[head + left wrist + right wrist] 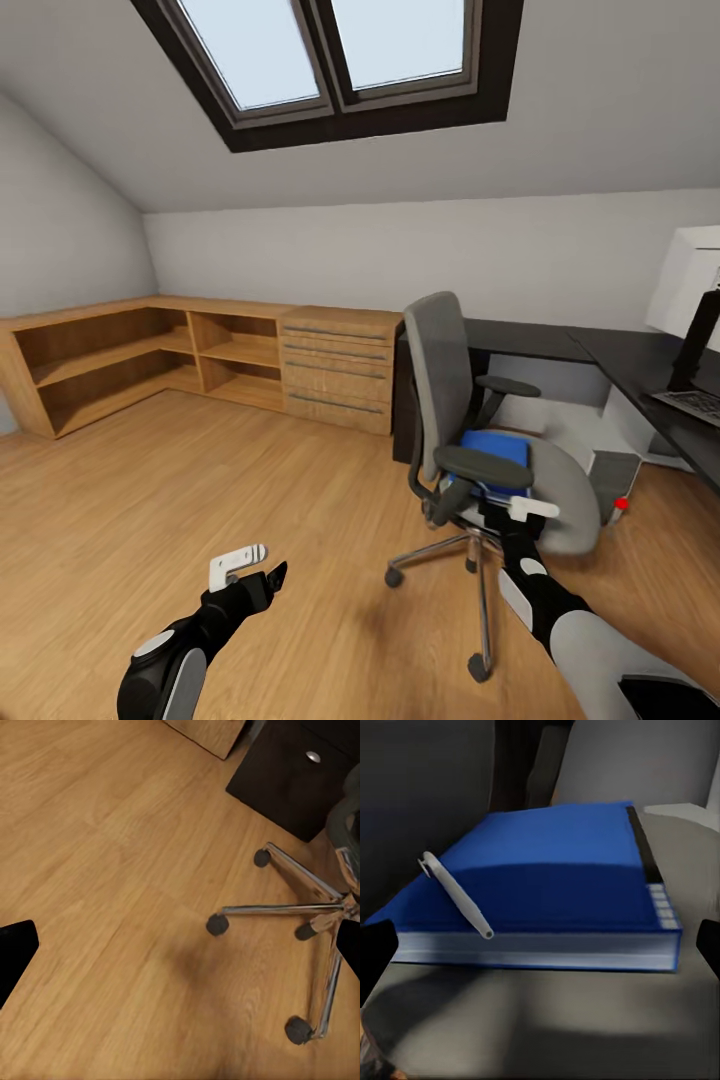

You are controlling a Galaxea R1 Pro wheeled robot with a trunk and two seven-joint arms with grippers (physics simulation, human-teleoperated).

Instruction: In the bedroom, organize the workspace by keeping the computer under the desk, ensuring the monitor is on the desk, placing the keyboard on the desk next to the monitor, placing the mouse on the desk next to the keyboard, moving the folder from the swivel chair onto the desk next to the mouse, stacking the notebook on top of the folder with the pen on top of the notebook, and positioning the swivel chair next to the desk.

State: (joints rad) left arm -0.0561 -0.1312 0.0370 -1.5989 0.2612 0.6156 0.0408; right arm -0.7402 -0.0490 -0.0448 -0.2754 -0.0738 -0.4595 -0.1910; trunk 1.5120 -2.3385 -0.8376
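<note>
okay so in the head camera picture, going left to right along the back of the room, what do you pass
Low wooden shelving → wooden drawer unit → swivel chair, with the blue folder on its seat → computer under the desk → monitor.

Folder (547, 870) on swivel chair (560, 480) seat

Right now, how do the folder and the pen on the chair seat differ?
The folder is broad, bright blue and lies flat on the seat; the pen is thin, pale and far shorter. The folder rests on the swivel chair, whereas the pen lies slanted across the folder's top, near one corner. Both sit on the chair.
</note>
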